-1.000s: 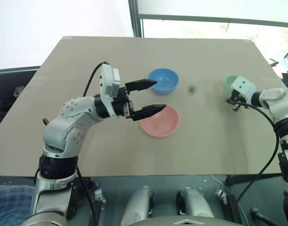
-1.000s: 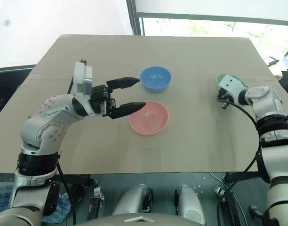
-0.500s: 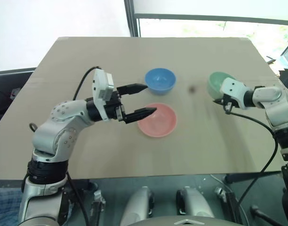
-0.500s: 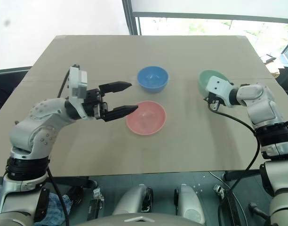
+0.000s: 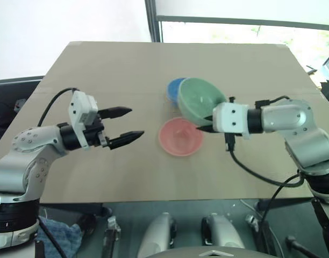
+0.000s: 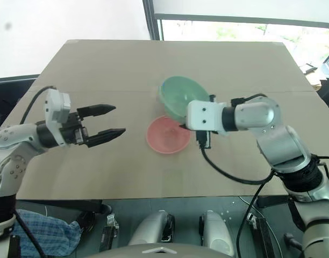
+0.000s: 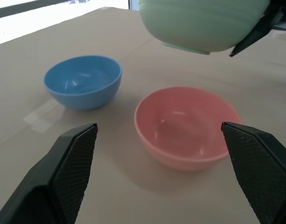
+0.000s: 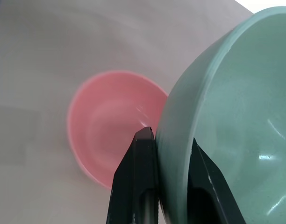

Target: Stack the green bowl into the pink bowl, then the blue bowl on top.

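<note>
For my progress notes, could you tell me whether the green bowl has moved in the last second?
Yes: the green bowl travelled leftward from the table's right side to above the pink bowl.

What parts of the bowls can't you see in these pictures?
- Blue bowl: in the left eye view the green bowl covers most of it.
- Green bowl: in the left wrist view the top edge cuts off its upper part; in the right wrist view the right and bottom edges cut it off.
- Pink bowl: in the right wrist view the right gripper and green bowl hide its near side.
</note>
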You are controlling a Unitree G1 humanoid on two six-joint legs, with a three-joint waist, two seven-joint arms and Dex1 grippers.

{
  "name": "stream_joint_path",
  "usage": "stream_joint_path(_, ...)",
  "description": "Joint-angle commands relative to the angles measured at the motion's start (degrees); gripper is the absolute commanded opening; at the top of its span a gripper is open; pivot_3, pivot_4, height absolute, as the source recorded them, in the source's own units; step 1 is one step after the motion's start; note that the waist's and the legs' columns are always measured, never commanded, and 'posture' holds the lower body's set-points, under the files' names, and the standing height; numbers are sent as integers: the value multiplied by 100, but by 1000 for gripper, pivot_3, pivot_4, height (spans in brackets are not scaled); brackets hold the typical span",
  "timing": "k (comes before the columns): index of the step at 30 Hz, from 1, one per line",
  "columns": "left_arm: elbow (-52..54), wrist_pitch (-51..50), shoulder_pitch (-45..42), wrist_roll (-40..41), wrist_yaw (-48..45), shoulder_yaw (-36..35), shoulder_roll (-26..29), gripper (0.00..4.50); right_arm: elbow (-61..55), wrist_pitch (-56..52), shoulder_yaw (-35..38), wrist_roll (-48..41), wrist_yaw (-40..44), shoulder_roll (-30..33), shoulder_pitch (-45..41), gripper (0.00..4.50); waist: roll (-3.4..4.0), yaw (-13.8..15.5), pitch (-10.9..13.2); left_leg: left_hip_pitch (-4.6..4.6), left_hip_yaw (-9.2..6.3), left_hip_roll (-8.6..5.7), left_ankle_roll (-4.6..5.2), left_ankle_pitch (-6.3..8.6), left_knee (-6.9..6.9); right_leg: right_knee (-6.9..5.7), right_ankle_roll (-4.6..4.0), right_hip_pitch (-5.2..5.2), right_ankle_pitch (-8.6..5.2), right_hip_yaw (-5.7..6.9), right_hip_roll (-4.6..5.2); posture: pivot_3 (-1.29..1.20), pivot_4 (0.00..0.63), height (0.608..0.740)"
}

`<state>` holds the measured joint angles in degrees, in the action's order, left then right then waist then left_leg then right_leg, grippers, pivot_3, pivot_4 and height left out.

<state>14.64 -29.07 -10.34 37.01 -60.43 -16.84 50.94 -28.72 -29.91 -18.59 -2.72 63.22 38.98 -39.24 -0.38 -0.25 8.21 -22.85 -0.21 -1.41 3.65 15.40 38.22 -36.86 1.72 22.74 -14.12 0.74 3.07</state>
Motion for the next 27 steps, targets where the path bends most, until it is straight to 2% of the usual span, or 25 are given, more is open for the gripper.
stream_joint_path(1,-22,164,14,-54,-78,-206,105,4500,-218,-48,-180,103,-163,-103,-186,95,-1,1,-1,0,-1,0,0,0,0,0,0,0,0,1,0,0,150,740)
stream_joint_path(7,-24,144,48,-57,-126,-216,127,4500,-68,-73,-637,368,-350,-370,-277,95,-1,-33,0,0,-1,0,-1,0,-4,0,-1,3,0,1,0,0,150,740)
stream_joint_path(10,17,99,55,-29,-144,-227,138,4500,4,-154,-776,423,-338,-470,-351,1091,-1,-41,-1,-2,0,0,-1,-1,-7,0,-1,7,0,1,0,0,150,740)
stream_joint_path(13,25,85,56,-14,-151,-238,140,4500,40,-148,-736,469,-430,-544,-396,2428,-1,-37,-1,-2,0,-1,-1,-1,-7,0,-1,7,0,1,0,0,150,740)
stream_joint_path(14,17,87,53,-16,-153,-237,140,4500,59,-148,-721,479,-436,-547,-417,2665,-1,-34,0,-2,-1,-1,-1,-1,-7,0,0,7,0,1,0,0,150,740)
stream_joint_path(15,17,91,54,-15,-152,-237,135,4500,73,-185,-662,455,-435,-540,-442,3242,-1,-35,-1,-2,-1,-1,-1,-1,-7,0,0,7,0,1,0,0,150,740)
stream_joint_path(20,54,-12,-136,239,69,-324,-80,4500,389,-423,-63,149,-491,-518,-689,3242,-1,-36,0,-2,0,-1,-1,-1,-7,0,-1,7,0,1,0,0,150,740)
stream_joint_path(27,165,-98,-466,531,520,-333,-421,4500,1703,208,214,146,-384,-358,-1437,3242,0,-47,0,-2,0,-3,-1,-1,-7,0,0,7,1,1,1,0,150,740)
